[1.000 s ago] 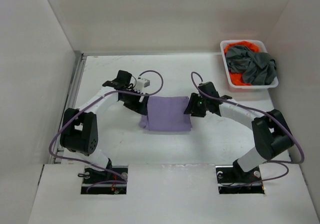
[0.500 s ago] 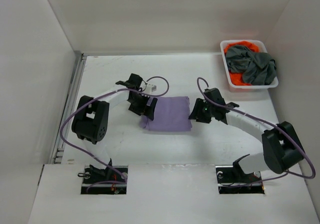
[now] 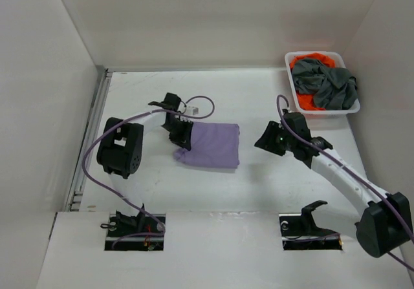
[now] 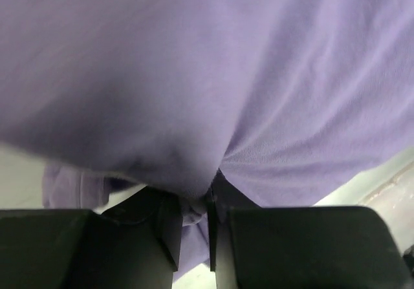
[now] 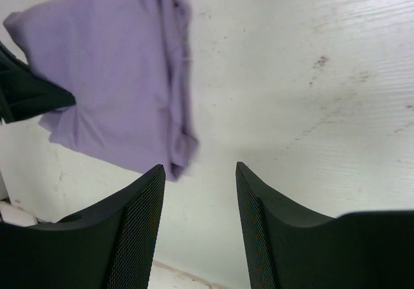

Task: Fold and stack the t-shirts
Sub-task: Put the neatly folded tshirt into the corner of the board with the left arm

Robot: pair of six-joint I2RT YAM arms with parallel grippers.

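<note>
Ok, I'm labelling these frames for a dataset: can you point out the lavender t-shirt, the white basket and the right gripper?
lavender t-shirt (image 3: pixel 210 145), top external view, middle of the folded fabric.
white basket (image 3: pixel 326 112), top external view, its near rim.
right gripper (image 5: pixel 198 167), right wrist view, midway between its open fingertips.

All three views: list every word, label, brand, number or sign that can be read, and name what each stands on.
No text can be read in any view.
The lavender t-shirt, the dark grey t-shirt, the orange t-shirt and the white basket are plain.
The left gripper and the right gripper show no marking.
</note>
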